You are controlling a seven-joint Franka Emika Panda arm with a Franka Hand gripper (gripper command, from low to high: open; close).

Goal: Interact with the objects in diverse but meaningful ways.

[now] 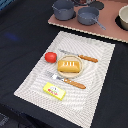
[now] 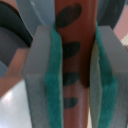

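Note:
In the wrist view my gripper (image 2: 76, 75) fills the picture. Its teal pads (image 2: 54, 85) stand close on either side of a red-brown sausage with dark oval grill marks, and the jaws look shut on it. The gripper does not show in the exterior view. There, a red tomato (image 1: 50, 57), an orange ridged bread block (image 1: 69, 66) on a small plate, a yellow labelled bar (image 1: 54, 91) and two thin brown-handled utensils (image 1: 80, 57) (image 1: 67, 80) lie on the striped placemat (image 1: 95, 90). Two grey pots (image 1: 63, 10) (image 1: 88, 16) stand on a pinkish board at the back.
The pinkish board (image 1: 107, 30) runs along the far edge, with a pale bowl (image 1: 123, 17) at the exterior view's right. Dark tabletop (image 1: 20, 35) surrounds the placemat. Blurred grey round shapes (image 2: 30, 12) show behind the fingers in the wrist view.

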